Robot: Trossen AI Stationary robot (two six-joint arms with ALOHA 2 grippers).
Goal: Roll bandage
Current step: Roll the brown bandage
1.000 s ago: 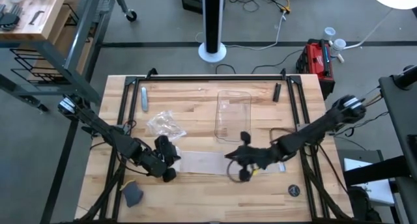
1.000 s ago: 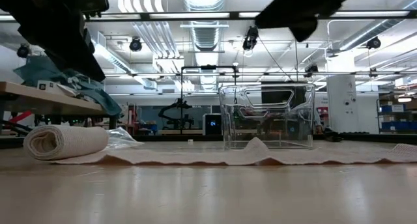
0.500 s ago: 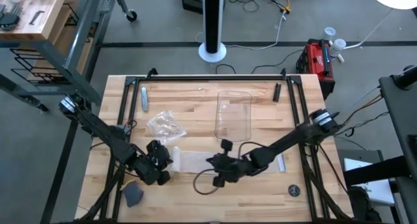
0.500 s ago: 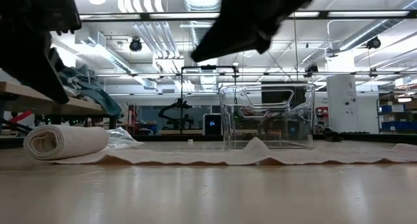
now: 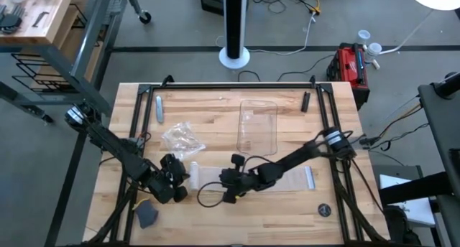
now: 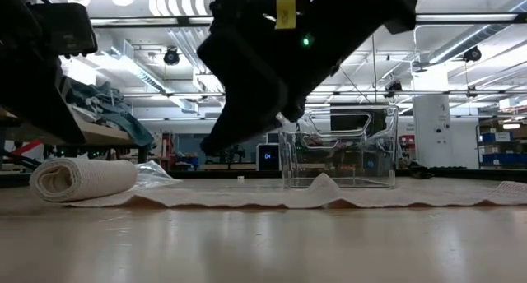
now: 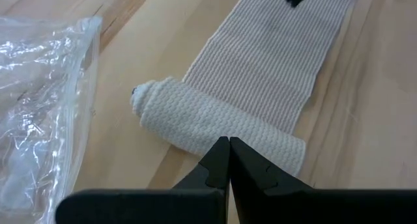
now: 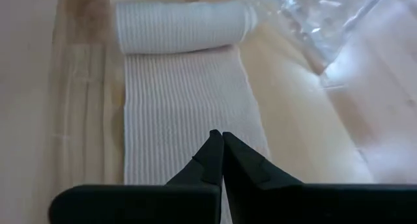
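The bandage lies along the table's near half. Its left end is wound into a small whitish roll (image 5: 192,173) (image 6: 82,178) (image 7: 215,129) (image 8: 182,25). The rest is a flat strip (image 5: 287,176) (image 8: 182,107) reaching toward the right edge. My left gripper (image 5: 181,179) (image 7: 228,146) is shut, with its tips close by the roll's left side. Whether they touch the roll cannot be told. My right gripper (image 5: 226,185) (image 8: 221,140) is shut and hangs above the flat strip, pointing at the roll. In the low view it (image 6: 216,143) stands clear of the cloth.
A clear tray (image 5: 257,125) (image 6: 338,147) stands behind the strip. A crumpled plastic wrapper (image 5: 180,138) (image 7: 39,100) lies behind the roll. A grey lump (image 5: 147,215) sits near the front left corner and a dark disc (image 5: 325,211) at the front right. Small tools (image 5: 159,107) (image 5: 305,101) lie at the back.
My right gripper has travelled toward the table's left edge along the flat strip, from its middle to close by the roll, staying shut and above the cloth. My left gripper has drawn back a little toward the left edge. The bandage has not moved.
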